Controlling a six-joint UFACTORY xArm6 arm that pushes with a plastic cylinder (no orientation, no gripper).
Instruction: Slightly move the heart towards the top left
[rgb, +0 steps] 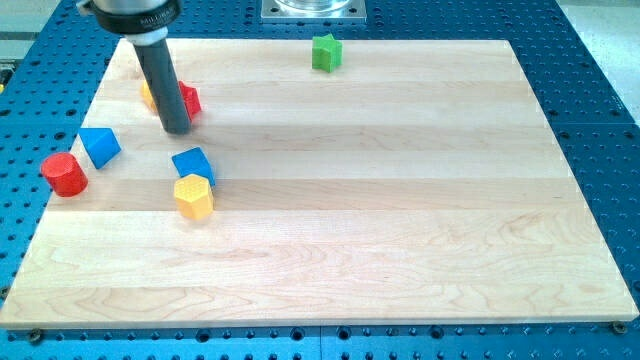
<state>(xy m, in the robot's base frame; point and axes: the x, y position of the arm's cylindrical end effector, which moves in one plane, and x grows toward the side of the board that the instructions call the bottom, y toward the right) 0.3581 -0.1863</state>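
The yellow heart lies near the board's top left corner, mostly hidden behind my rod, so only a yellow sliver shows on the rod's left side. A red block, perhaps a star, shows on the rod's right side. My tip rests on the board just below and right of the heart and just below the red block. I cannot tell whether the tip touches either one.
A blue triangle and a red cylinder lie at the left edge. A blue cube sits against a yellow hexagon below the tip. A green star lies at the top middle of the wooden board.
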